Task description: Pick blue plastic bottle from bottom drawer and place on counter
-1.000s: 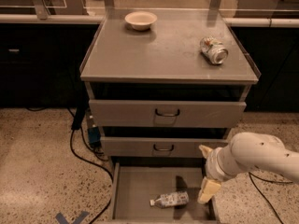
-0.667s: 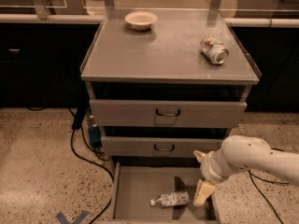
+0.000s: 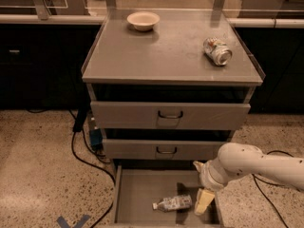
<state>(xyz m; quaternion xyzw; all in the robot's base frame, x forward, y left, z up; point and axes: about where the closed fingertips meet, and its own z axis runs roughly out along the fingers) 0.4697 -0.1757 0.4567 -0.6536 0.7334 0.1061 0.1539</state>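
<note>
The blue plastic bottle [image 3: 172, 203] lies on its side on the floor of the open bottom drawer [image 3: 137, 194], cap to the left. My gripper [image 3: 204, 201] hangs down from the white arm [image 3: 251, 165] inside the drawer, just right of the bottle and close to its base. Two pale fingers show there. The counter [image 3: 166, 51] is the grey top of the cabinet above.
A crushed silver can [image 3: 217, 51] lies on the counter at the right and a pale bowl [image 3: 143, 20] stands at its back. Two shut drawers [image 3: 170, 115] with dark handles sit above the open one. Black cables [image 3: 83, 151] run over the speckled floor at the left.
My arm and gripper have moved a little to the left, closer to the bottle. The bottle has not moved.
</note>
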